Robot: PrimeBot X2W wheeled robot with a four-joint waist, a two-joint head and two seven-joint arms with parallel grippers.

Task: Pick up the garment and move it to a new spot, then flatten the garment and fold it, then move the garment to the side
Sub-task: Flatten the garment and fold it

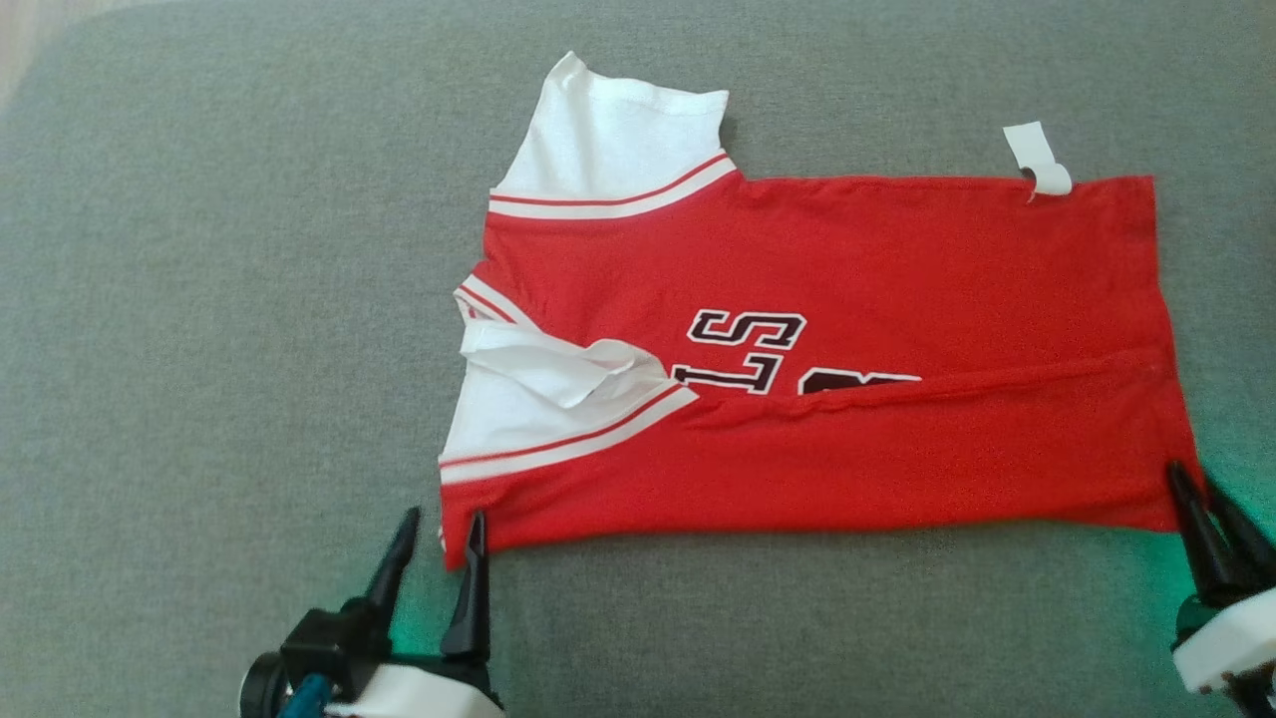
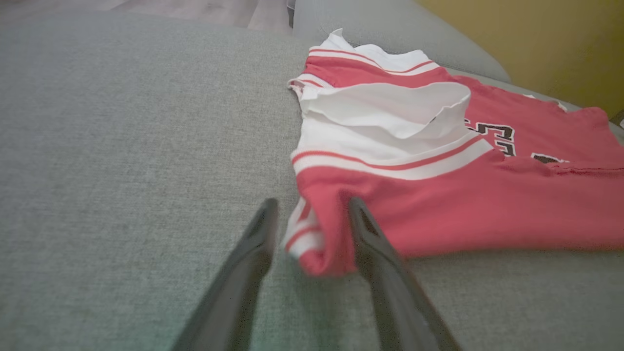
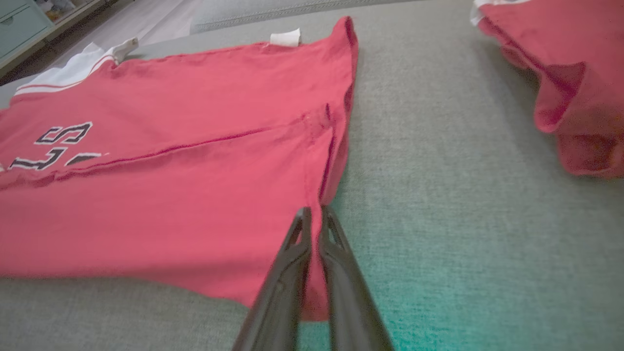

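- Upholstery (image 1: 199, 299), grey and coarse-woven, lay under everything. It looked likely to drag on cloth pulled across it rather than lifted.
- The garment (image 1: 847, 269), a red jersey with white sleeves, lay spread across the middle of the upholstery, collar end toward the robot's left. Its near long edge was already turned up over the black lettering (image 1: 748, 344), so the fold seemed partly made.
- A second red cloth (image 3: 575, 73) sat well apart, beyond the hem end. A wide sweep to that side might have caught it.
- The near sleeve (image 1: 538, 399) was rumpled and lay loose on the body. A quick lift could have let it flop out and spoil the fold.
- The left gripper (image 2: 312, 204) stood wide, one finger on each side of the near collar-end corner, with nothing clamped. If it closed too shallow it might have taken only the top layer, and the corner would have peeled open.
- The right gripper (image 3: 315, 210) was narrow, its fingers almost together at the near hem corner. Red cloth showed in the slit, so it seemed to be pinching the hem. If one side lifted before the other was gripped, the panel would probably have skewed.
- A white label (image 1: 1037, 160) stuck out at the far edge, free to curl under.
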